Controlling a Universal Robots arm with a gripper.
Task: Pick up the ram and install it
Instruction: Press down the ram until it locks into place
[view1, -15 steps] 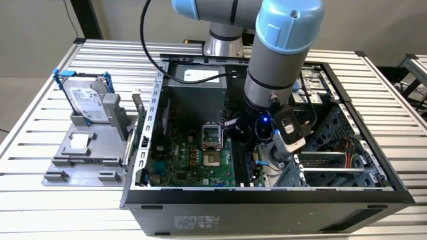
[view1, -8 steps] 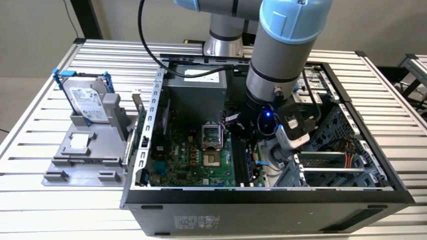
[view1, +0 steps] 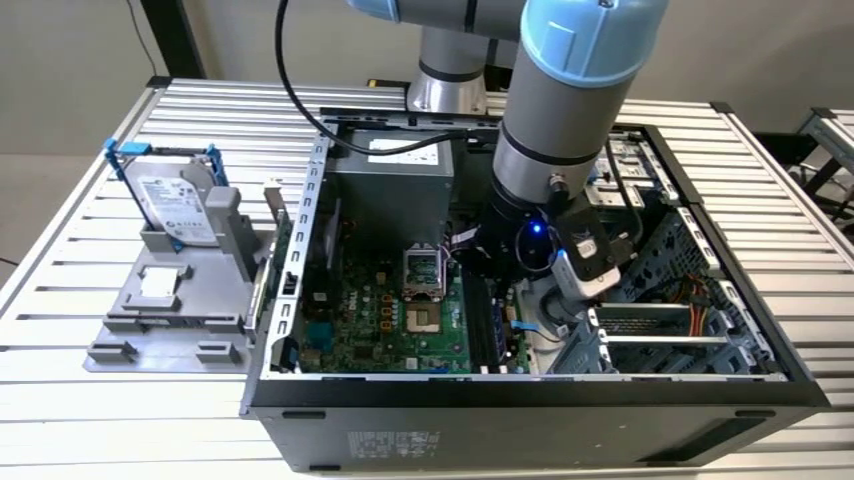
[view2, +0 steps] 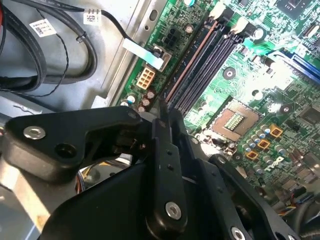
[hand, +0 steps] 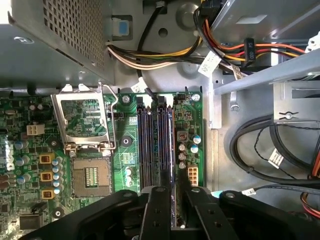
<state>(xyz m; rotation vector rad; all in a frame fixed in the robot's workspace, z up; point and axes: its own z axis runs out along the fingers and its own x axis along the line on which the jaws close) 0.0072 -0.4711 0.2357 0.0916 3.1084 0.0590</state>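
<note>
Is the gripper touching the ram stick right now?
Touching: in the second wrist view the gripper is closed on the ram edge, over the motherboard slots.

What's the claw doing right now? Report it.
Claw: shut on the ram, an edge-on stick standing in a black motherboard slot beside the CPU socket.

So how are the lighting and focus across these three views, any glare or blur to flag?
Exterior view: even light, a blue lamp glows on the arm above the gripper. Second wrist view: the slots are sharp, the gripper close up is soft, and the board's far corner is washed out. First wrist view: evenly lit, and the motherboard is crisp.
</note>
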